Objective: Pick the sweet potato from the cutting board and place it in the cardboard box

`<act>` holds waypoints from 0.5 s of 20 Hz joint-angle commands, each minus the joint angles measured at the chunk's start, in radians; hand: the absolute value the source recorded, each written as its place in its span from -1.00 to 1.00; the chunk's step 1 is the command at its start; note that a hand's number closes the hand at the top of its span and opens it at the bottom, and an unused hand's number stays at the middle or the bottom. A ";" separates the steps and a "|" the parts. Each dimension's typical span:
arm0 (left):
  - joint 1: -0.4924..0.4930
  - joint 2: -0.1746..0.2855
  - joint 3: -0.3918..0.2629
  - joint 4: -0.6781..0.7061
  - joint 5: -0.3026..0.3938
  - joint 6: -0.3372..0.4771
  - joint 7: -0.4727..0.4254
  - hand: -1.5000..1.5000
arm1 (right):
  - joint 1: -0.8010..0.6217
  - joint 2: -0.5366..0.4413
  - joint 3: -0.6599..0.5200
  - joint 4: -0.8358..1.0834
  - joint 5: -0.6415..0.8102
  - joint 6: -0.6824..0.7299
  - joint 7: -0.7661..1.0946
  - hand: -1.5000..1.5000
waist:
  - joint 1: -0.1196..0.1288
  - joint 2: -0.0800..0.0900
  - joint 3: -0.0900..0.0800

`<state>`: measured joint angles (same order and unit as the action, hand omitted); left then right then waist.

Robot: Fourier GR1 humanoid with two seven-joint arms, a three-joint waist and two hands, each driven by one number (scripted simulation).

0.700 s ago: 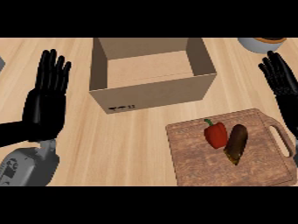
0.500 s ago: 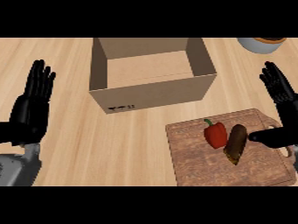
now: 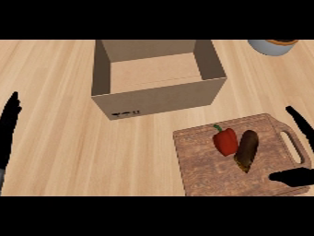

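The sweet potato [image 3: 247,149], dark brown and elongated, lies on the wooden cutting board [image 3: 207,175] at lower right, beside a red bell pepper [image 3: 225,140]. An open cardboard box [image 3: 157,76] stands behind the board, at upper centre. My right hand [image 3: 311,152] is open at the board's right edge, fingers straight and thumb pointing left toward the potato, not touching it. At the left edge my left hand [image 3: 0,136] rests open with fingers up, far from everything.
A grey bowl [image 3: 273,46] with something orange-brown inside sits at the far right back. Bare wooden counter [image 3: 64,152] stretches between my left hand and the cutting board.
Both hands have sunk toward the lower edge and outward. The right hand has dropped beside the cutting board's handle end. The box, pepper and potato lie as before.
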<state>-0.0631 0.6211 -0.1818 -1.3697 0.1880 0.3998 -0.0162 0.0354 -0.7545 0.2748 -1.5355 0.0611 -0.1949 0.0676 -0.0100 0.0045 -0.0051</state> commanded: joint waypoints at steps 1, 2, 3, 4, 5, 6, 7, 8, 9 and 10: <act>0.005 0.038 0.015 0.052 -0.036 -0.024 0.042 0.00 | 0.143 0.036 -0.025 -0.096 -0.015 -0.045 -0.069 -1.00 | -0.009 -0.007 0.005; -0.002 0.015 0.005 0.021 -0.062 -0.011 0.078 0.00 | 0.106 0.042 -0.041 -0.081 -0.015 -0.006 -0.075 -1.00 | 0.002 -0.006 0.005; -0.022 0.029 0.022 0.035 -0.055 -0.043 0.092 0.00 | 0.158 0.018 -0.027 -0.195 0.002 -0.003 -0.012 -1.00 | -0.002 -0.007 0.005; -0.015 -0.006 0.021 0.052 -0.075 -0.038 0.052 0.00 | 0.125 -0.037 -0.076 -0.180 0.004 0.059 -0.015 -1.00 | 0.002 -0.006 0.005; -0.001 0.031 0.040 0.024 -0.047 -0.053 0.070 0.00 | 0.182 -0.055 -0.025 -0.225 0.078 0.020 -0.024 -1.00 | -0.001 -0.008 0.005; -0.061 -0.025 0.016 0.125 -0.088 -0.020 0.026 0.00 | 0.108 -0.073 -0.013 -0.189 0.124 0.033 0.029 -1.00 | -0.003 -0.004 0.004; -0.046 -0.016 0.008 0.059 -0.082 -0.020 0.063 0.00 | 0.070 -0.124 -0.033 -0.174 0.130 0.072 0.084 -1.00 | 0.006 -0.005 0.004; -0.029 -0.022 0.022 0.125 -0.074 -0.042 -0.006 0.00 | 0.091 -0.170 -0.045 -0.186 0.138 0.098 0.070 -1.00 | 0.000 -0.004 0.003; -0.041 0.000 0.019 0.097 -0.070 -0.050 0.030 0.00 | 0.062 -0.239 -0.012 -0.199 0.172 0.161 0.149 -1.00 | 0.010 -0.003 0.001; -0.020 0.000 0.015 0.049 -0.060 -0.055 0.042 0.00 | 0.047 -0.260 0.000 -0.195 0.170 0.211 0.187 -1.00 | 0.025 -0.005 0.002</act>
<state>-0.0903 0.6185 -0.1652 -1.3013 0.1253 0.3620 0.0198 0.1158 -0.8973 0.2537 -1.7071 0.1750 -0.0951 0.1479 -0.0028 0.0002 -0.0024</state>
